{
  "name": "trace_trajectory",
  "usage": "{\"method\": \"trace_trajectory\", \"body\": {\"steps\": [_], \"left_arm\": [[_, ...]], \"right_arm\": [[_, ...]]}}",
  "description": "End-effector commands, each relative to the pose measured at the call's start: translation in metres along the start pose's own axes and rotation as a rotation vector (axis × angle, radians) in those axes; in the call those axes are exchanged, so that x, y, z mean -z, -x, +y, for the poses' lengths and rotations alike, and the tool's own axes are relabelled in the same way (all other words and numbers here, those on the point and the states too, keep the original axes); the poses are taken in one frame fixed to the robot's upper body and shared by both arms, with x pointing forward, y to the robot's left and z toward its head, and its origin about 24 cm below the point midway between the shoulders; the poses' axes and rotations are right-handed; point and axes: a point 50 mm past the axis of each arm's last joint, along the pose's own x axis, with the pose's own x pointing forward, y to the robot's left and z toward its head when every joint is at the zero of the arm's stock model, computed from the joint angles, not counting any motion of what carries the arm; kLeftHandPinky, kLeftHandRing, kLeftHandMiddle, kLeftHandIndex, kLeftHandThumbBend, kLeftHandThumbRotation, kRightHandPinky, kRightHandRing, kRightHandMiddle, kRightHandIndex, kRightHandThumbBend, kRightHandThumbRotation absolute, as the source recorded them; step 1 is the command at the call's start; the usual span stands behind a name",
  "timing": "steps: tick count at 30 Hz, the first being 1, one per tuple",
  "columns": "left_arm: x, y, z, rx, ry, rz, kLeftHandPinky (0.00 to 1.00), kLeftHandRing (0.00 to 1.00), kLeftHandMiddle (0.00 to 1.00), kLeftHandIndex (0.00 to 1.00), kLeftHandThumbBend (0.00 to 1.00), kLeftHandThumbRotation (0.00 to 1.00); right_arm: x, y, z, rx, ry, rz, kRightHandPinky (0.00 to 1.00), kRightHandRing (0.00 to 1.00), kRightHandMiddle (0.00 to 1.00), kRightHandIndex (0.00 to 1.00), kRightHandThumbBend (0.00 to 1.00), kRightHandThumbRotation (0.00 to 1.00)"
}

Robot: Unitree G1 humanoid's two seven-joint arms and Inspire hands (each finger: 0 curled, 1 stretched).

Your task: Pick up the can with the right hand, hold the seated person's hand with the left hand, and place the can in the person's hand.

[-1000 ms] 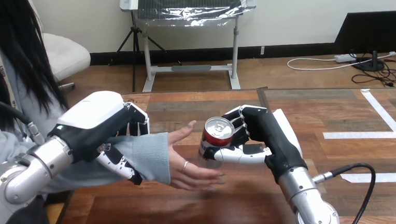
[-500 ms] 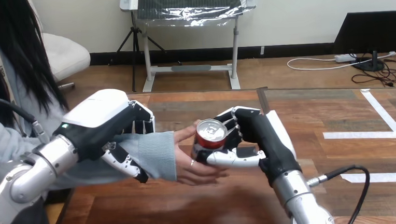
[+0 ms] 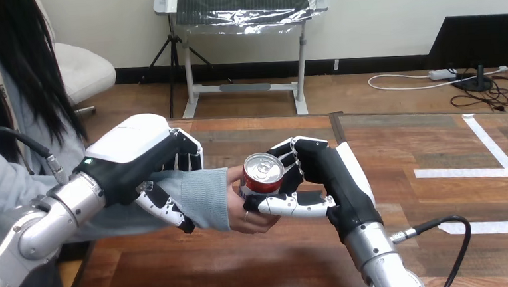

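Seating can point(image 3: 264, 174) in person's hand point(image 3: 242, 215): R hand point(image 3: 327, 179) grips can; L hand point(image 3: 136, 161) curls round sleeved wrist point(image 3: 205, 198). Best release only once person's hand bears can, kept upright.

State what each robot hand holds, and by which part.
Right hand: the can, gripped round its side wall. Left hand: the person's wrist, over the sleeve.

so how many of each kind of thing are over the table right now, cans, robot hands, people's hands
can: 1
robot hands: 2, the left hand curled round the person's wrist, the right hand curled round the can
person's hand: 1, against the can
total: 4
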Motion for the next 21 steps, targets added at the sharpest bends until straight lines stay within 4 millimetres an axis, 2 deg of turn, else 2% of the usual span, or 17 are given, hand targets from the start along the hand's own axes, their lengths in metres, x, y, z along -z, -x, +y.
{"method": "trace_trajectory", "body": {"steps": [1,21], "left_arm": [[-0.023,-0.023,0.039,-0.169,-0.019,-0.132,0.2,0.26,0.34,0.35,0.9,0.0],[-0.023,-0.025,0.034,-0.156,-0.004,-0.129,0.21,0.26,0.35,0.36,0.89,0.0]], "right_arm": [[-0.035,-0.014,0.005,0.002,-0.022,-0.151,0.32,0.37,0.44,0.49,0.8,0.0],[-0.047,-0.008,0.013,-0.012,-0.036,-0.205,0.3,0.34,0.43,0.48,0.79,0.0]]}}
